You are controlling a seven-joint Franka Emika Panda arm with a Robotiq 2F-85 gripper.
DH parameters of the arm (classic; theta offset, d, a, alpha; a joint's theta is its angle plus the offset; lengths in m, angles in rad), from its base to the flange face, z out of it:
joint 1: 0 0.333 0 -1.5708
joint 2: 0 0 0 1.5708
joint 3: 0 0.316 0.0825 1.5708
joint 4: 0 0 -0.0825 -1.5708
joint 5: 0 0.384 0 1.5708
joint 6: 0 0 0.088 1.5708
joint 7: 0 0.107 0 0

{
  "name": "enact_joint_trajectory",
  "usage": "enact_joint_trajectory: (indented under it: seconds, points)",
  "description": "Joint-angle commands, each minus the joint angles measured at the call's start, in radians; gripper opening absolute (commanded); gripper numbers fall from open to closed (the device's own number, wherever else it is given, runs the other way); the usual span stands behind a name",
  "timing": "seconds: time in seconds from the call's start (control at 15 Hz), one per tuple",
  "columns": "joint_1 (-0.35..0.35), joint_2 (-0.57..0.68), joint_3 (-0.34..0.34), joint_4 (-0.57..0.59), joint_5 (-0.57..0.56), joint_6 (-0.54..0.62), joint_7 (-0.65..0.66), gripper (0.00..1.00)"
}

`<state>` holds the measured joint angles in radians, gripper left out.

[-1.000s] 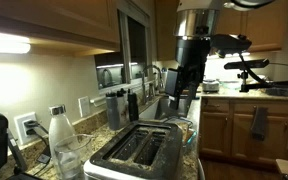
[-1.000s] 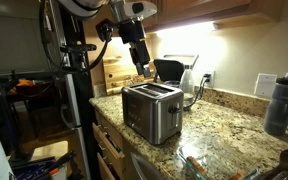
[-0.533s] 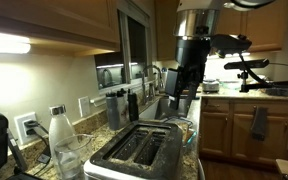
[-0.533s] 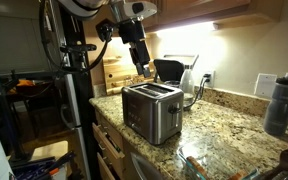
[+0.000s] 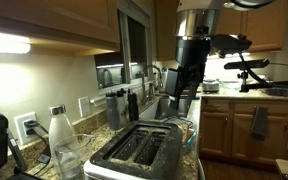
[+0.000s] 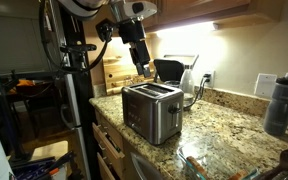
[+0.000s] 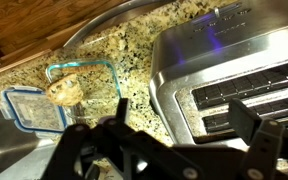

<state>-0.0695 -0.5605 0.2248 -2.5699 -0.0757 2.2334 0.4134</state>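
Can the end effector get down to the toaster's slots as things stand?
Probably yes. The end effector hangs open above the toaster, apart from it. In the wrist view the slots face up with nothing lying over them, so the way down looks free.

In an exterior view the gripper [image 5: 180, 106] hangs above the steel toaster [image 5: 142, 148]

1 toaster [image 6: 152, 110], 1 glass container [image 7: 100, 79] w/ 1 bread piece [image 7: 67, 91], 1 blue lid [image 7: 29, 110].
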Motion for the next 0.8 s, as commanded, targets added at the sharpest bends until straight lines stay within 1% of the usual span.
enact_joint_trajectory:
  seconds: [0.0,0.4,0.73]
  points:
    - [-0.013,0.001,0.009,0.008,-0.046,-0.014,0.058,1.00]
    - [-0.020,-0.005,0.024,-0.002,-0.070,-0.009,0.137,1.00]
    - [-0.031,-0.007,0.013,0.000,-0.080,-0.010,0.151,1.00]
